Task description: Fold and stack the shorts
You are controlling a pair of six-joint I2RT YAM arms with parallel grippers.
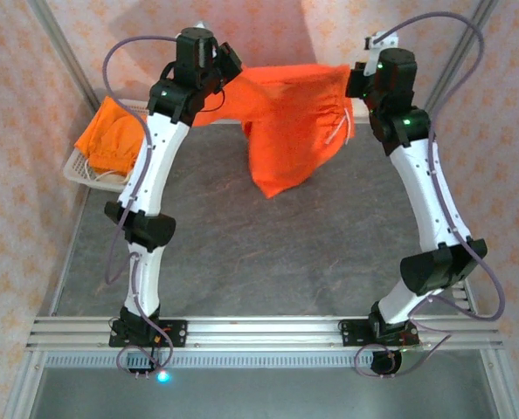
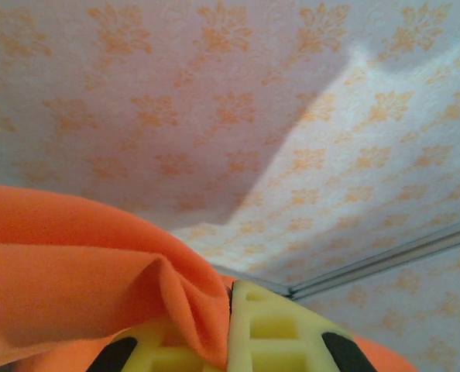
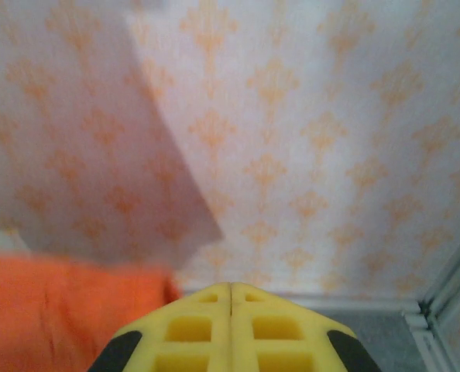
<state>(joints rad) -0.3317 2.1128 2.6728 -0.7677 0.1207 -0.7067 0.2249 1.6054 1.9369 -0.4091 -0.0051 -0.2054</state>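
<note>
A bright orange pair of shorts (image 1: 290, 122) hangs in the air over the far end of the table, its top edge stretching from my left gripper towards my right. My left gripper (image 1: 231, 72) is shut on the left end. In the left wrist view, orange cloth (image 2: 98, 263) is pinched between the yellow fingers of the left gripper (image 2: 231, 288). My right gripper (image 1: 356, 80) is shut beside the right end near the white drawstring (image 1: 334, 131). In the right wrist view its jaws (image 3: 230, 285) are pressed together, with the orange cloth (image 3: 60, 310) just to their left. A second orange pair (image 1: 111, 140) lies bunched in the basket.
The white mesh basket (image 1: 80, 172) stands at the table's far left edge, beside the left arm. The grey table top (image 1: 268, 262) stretches from the hanging cloth down to the aluminium rail (image 1: 259, 330). Patterned walls close in the back and sides.
</note>
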